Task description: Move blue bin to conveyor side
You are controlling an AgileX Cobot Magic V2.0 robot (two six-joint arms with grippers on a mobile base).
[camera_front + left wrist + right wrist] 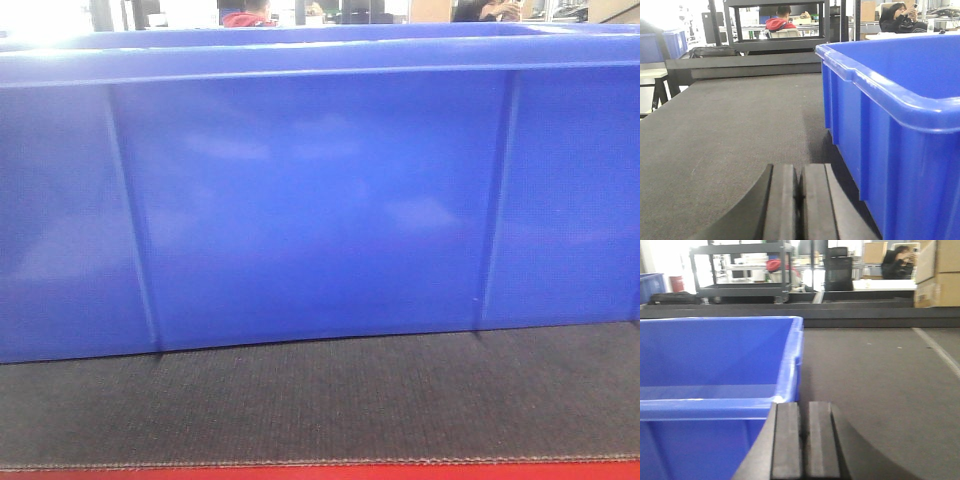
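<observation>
On conveyor, blue bin.

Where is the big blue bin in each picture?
Front view: the blue bin fills almost the whole picture, standing on the grey belt.
Left wrist view: right side, beside the shut left gripper.
Right wrist view: left side, by the shut right gripper.
Shared landmark: the grey belt.

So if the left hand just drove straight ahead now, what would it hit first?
Probably nothing close: the shut left hand points along bare conveyor, with the blue bin off to its right. Depth is unclear.
</observation>
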